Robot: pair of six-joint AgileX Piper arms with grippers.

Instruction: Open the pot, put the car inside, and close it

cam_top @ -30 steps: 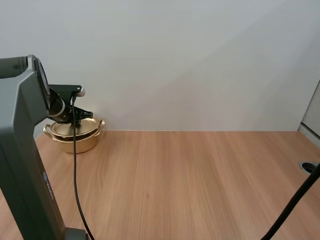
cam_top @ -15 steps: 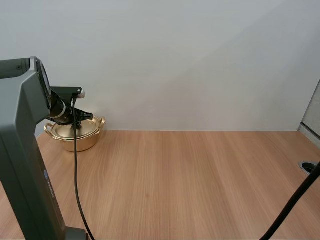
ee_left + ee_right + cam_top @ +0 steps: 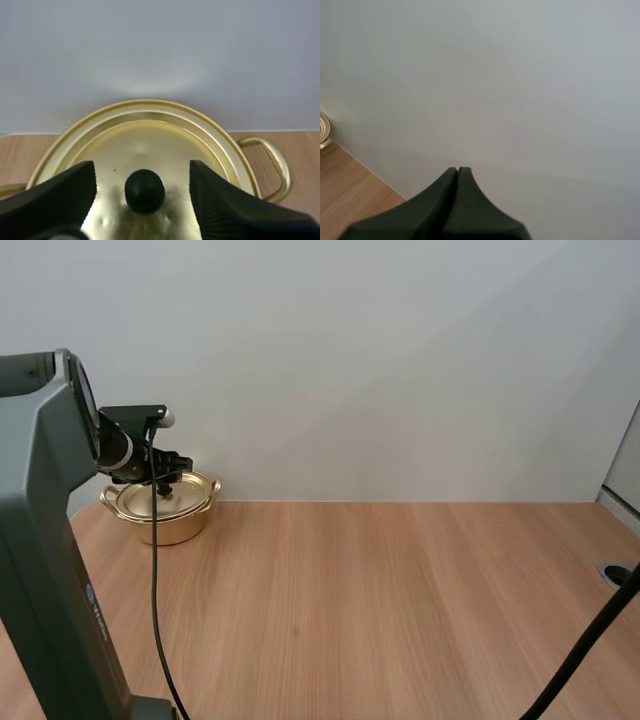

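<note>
At the desk's (image 3: 400,600) far left stands the gold pot (image 3: 172,525), lid (image 3: 150,132) on. The lid's black knob (image 3: 144,191) sits centred btwn the fingers of the left gripper (image 3: 142,175), which stand apart either side, not touching it. Step in hand, prob.: let go of knob, leave lid on. To do it well: open wide, then draw the fingers clear of the knob so the lid doesn't shift. Right gripper (image 3: 457,172) is closed on nothing, facing the wall.
</note>
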